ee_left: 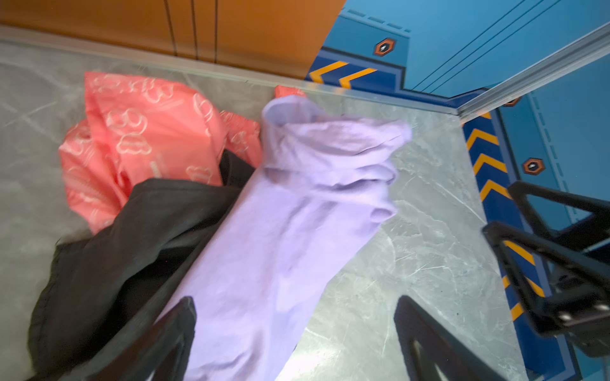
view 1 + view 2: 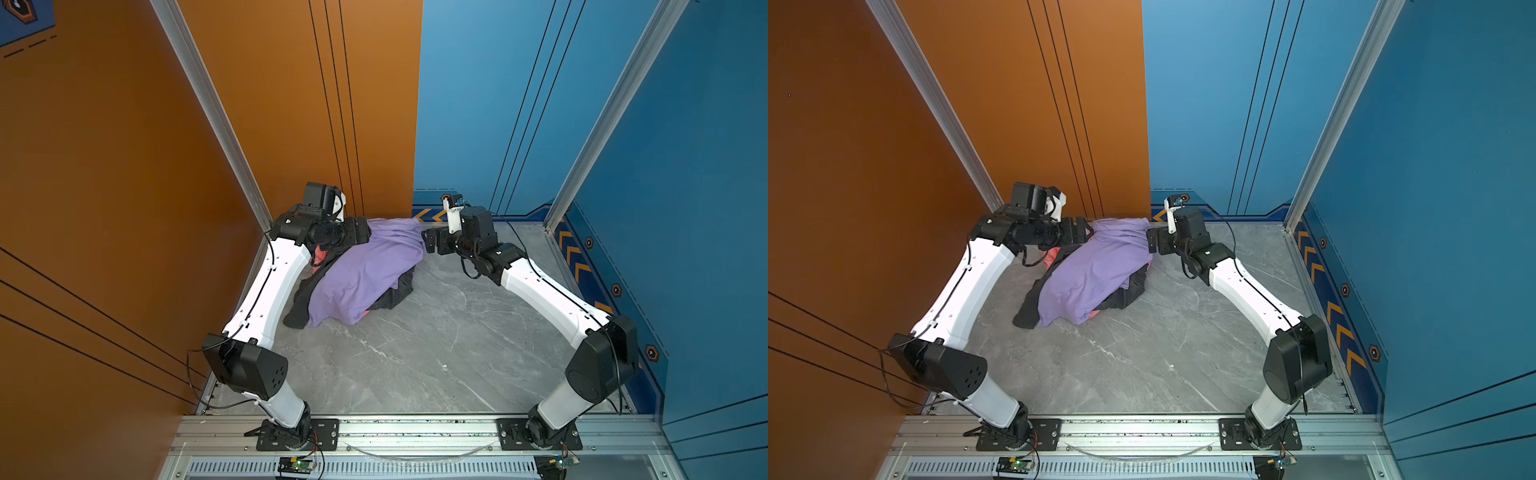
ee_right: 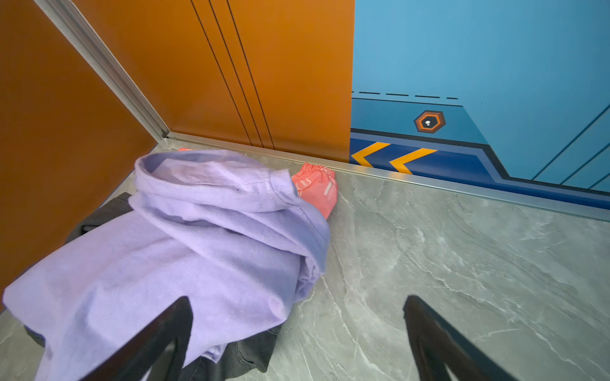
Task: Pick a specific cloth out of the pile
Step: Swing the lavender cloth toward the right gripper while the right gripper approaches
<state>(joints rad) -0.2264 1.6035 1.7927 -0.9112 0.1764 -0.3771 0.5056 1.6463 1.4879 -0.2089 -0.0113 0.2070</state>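
On the grey table, the cloth drapes the pile; left hand and right hand both spread wide.

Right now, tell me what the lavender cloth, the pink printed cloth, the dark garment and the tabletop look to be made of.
Lavender cloth: soft matte knit, probably cotton jersey; fuzzy surface, stitched hem.
Pink printed cloth: thin, smoother fabric, slight sheen, gathered edge; fibre unclear.
Dark garment: matte woven-looking fabric, limp folds.
Tabletop: grey veined, marble-look, smooth; stone or laminate, cannot tell.
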